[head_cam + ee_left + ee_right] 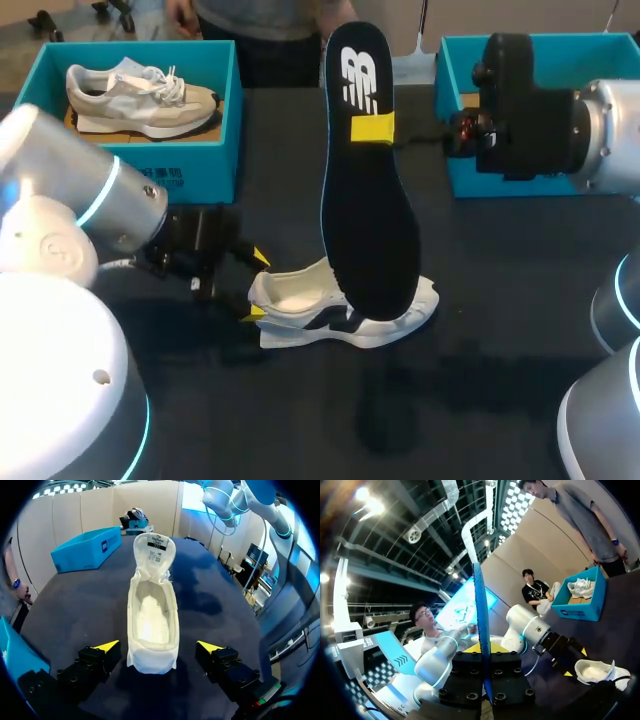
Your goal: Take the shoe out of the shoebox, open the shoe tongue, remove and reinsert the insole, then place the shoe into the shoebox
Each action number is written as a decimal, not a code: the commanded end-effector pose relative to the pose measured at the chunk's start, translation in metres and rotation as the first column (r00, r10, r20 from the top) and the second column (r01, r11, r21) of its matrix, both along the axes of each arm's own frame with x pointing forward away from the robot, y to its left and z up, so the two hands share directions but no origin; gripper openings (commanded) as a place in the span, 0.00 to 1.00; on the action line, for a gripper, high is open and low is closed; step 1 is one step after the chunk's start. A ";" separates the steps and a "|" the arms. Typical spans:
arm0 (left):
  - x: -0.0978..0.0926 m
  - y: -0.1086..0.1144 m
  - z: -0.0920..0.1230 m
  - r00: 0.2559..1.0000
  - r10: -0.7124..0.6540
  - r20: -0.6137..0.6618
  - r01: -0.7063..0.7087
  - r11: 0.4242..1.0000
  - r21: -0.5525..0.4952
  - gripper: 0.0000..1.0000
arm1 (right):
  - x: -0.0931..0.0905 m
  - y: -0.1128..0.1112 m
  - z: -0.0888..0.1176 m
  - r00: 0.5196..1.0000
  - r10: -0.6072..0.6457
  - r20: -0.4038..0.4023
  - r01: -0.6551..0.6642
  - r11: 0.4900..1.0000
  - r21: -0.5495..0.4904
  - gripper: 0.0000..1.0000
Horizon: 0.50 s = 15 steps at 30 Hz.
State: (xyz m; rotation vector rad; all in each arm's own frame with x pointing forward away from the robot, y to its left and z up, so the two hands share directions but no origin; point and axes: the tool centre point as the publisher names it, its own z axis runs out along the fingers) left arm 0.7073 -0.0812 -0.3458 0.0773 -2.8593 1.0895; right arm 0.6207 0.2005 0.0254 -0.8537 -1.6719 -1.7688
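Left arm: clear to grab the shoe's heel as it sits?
Likely yes. The left tool is open with a finger on each side of the shoe at its heel, nothing between. The insole in the right tool stands further toward the toe, clear of it.

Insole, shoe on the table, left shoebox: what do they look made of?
Insole: likely foam, matte black fabric face, thin blue edge. Shoe: pale textile upper, soft cream lining; sole probably rubber. Shoebox: matte teal cardboard, judging by flat thin walls.

left claw (258, 285): low, fingers spread wide | right claw (372, 128): raised, clamped on insole (375, 230)
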 end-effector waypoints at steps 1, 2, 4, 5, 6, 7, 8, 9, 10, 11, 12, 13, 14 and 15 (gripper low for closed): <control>0.004 -0.003 0.012 1.000 -0.002 -0.018 0.004 0.994 0.106 1.00 | -0.001 0.002 0.001 1.000 -0.003 -0.003 0.003 1.000 -0.004 0.00; 0.005 -0.004 0.012 1.000 -0.005 -0.028 0.008 0.994 0.110 1.00 | -0.001 0.002 0.001 1.000 -0.003 -0.003 0.003 1.000 -0.004 0.00; 0.007 -0.005 0.014 1.000 0.013 -0.025 -0.009 0.992 0.129 1.00 | -0.001 0.002 0.001 1.000 -0.003 -0.003 0.003 1.000 -0.004 0.00; 0.008 -0.005 0.015 1.000 0.013 -0.028 -0.009 0.992 0.127 1.00 | -0.001 0.002 0.001 1.000 -0.003 -0.003 0.003 1.000 -0.004 0.00; 0.008 -0.006 0.017 1.000 0.014 -0.027 -0.010 0.991 0.131 1.00 | -0.001 0.002 0.001 1.000 -0.003 -0.003 0.003 1.000 -0.004 0.00; 0.008 -0.006 0.018 1.000 0.015 -0.028 -0.011 0.990 0.138 1.00 | -0.001 0.002 0.001 1.000 -0.003 -0.003 0.003 1.000 -0.004 0.00; 0.008 -0.006 0.020 1.000 0.018 -0.021 -0.015 0.989 0.148 1.00 | -0.001 0.002 0.001 1.000 -0.003 -0.003 0.003 1.000 -0.004 0.00; 0.008 -0.006 0.023 1.000 0.016 -0.023 -0.013 0.989 0.147 1.00 | -0.001 0.002 0.001 1.000 -0.003 -0.003 0.003 1.000 -0.004 0.00; 0.008 -0.006 0.025 1.000 0.017 -0.012 -0.015 0.988 0.157 1.00 | -0.001 0.002 0.001 1.000 -0.003 -0.003 0.003 1.000 -0.004 0.00; 0.007 -0.005 0.027 1.000 0.017 -0.011 -0.015 0.987 0.157 1.00 | -0.001 0.002 0.001 1.000 -0.003 -0.003 0.003 1.000 -0.004 0.00; 0.007 -0.005 0.029 1.000 0.019 -0.008 -0.017 0.986 0.163 1.00 | -0.001 0.002 0.001 1.000 -0.003 -0.003 0.003 1.000 -0.004 0.00; 0.006 -0.004 0.031 1.000 0.023 -0.004 -0.022 0.987 0.159 1.00 | -0.001 0.002 0.001 1.000 -0.003 -0.003 0.003 1.000 -0.004 0.00; 0.006 -0.004 0.031 1.000 0.023 -0.004 -0.022 0.987 0.159 1.00 | -0.001 0.002 0.001 1.000 -0.003 -0.003 0.003 1.000 -0.004 0.00; 0.006 -0.004 0.031 1.000 0.023 -0.004 -0.022 0.987 0.159 1.00 | -0.001 0.002 0.001 1.000 -0.003 -0.003 0.003 1.000 -0.004 0.00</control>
